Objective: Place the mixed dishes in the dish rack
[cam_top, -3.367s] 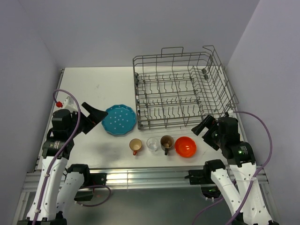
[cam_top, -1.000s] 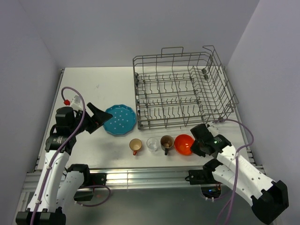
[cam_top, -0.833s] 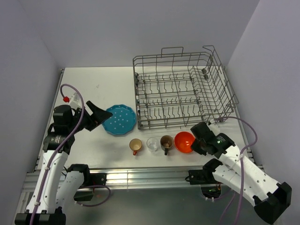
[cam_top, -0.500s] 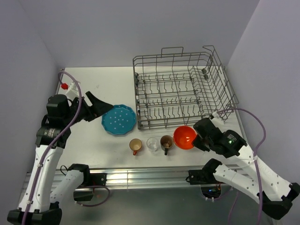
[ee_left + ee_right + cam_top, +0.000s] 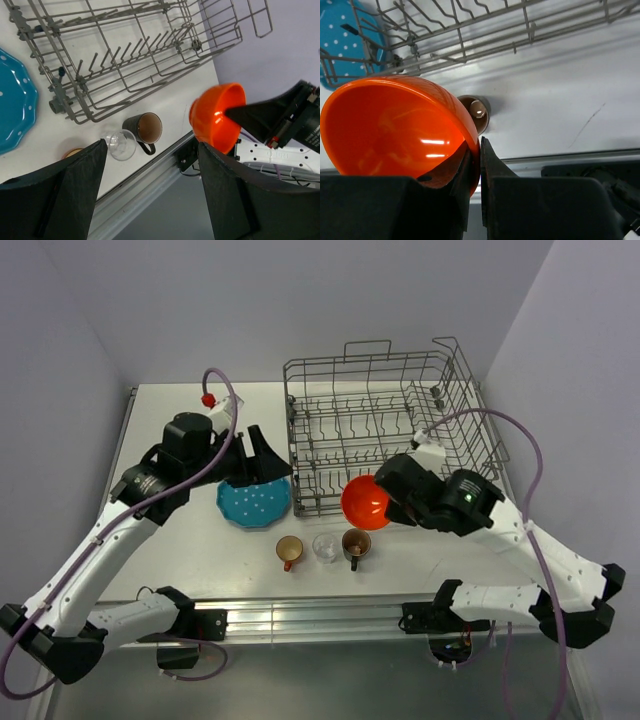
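Top external view has the right tool (image 5: 476,160) clenched on the orange-red bowl (image 5: 364,502) by its rim, mid-frame just before the dish rack (image 5: 470,430), where clipping wire could break that thin pinch, while the left tool (image 5: 262,462) gapes empty.

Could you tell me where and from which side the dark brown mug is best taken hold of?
Probably by the rim on its right side, from above: the dark brown mug stands upright, mouth open, the small clear glass stands close on its left, and its handle points toward the arm bases.
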